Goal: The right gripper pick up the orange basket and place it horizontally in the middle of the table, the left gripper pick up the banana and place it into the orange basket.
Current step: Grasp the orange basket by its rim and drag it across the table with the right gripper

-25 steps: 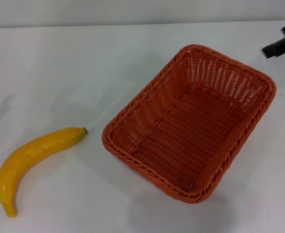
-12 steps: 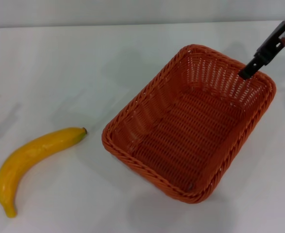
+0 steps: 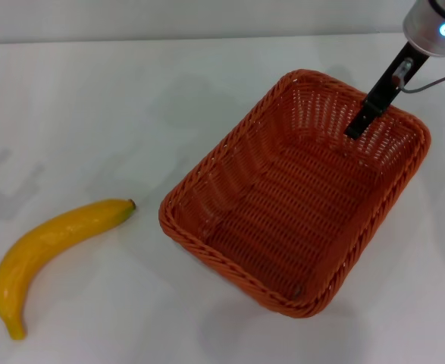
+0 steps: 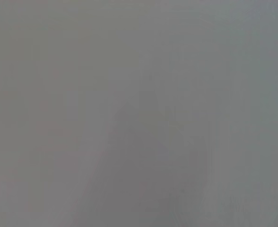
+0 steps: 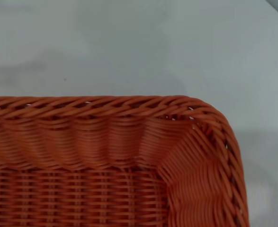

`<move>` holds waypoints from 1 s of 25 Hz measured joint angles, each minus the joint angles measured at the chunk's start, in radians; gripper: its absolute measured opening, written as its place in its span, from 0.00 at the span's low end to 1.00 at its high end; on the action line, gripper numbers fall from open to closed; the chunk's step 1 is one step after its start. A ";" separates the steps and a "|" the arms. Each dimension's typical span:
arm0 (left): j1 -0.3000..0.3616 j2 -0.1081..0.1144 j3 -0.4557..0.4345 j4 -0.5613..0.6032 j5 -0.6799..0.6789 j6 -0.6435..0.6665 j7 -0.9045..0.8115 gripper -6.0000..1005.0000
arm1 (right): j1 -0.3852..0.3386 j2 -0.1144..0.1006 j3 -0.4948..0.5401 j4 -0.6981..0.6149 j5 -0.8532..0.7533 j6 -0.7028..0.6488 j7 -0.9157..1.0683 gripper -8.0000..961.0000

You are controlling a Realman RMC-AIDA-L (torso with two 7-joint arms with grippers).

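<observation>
Over the far right corner of the orange basket: right gripper.
Whether its fingers are spread cannot be told. Basket sits diagonally on the counter; banana lies near its left.

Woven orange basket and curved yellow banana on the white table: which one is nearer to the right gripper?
The woven orange basket. The right gripper reaches over its far end, while the curved yellow banana lies apart on the white table.

Item count, head view: 1 orange basket at ctr-right; 1 banana at 8 o'clock; 1 right gripper at 2 o'clock; 1 table under all.
</observation>
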 joint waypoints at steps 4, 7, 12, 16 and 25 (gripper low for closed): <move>0.000 0.001 0.001 0.023 0.001 -0.015 0.021 0.76 | 0.022 0.001 -0.021 0.056 -0.006 -0.043 0.005 0.90; 0.000 0.000 0.001 0.040 0.003 -0.022 0.032 0.77 | 0.028 0.000 -0.040 0.086 -0.015 -0.061 0.011 0.90; -0.004 0.001 0.018 0.052 0.004 -0.023 0.035 0.77 | 0.022 0.003 -0.085 0.117 -0.017 -0.056 0.009 0.90; -0.004 -0.001 0.025 0.053 0.003 -0.025 0.034 0.77 | 0.016 0.005 -0.086 0.112 -0.011 -0.047 -0.003 0.90; 0.001 -0.001 0.025 0.069 0.003 -0.042 0.037 0.77 | -0.007 0.002 -0.079 0.062 0.017 -0.041 -0.013 0.59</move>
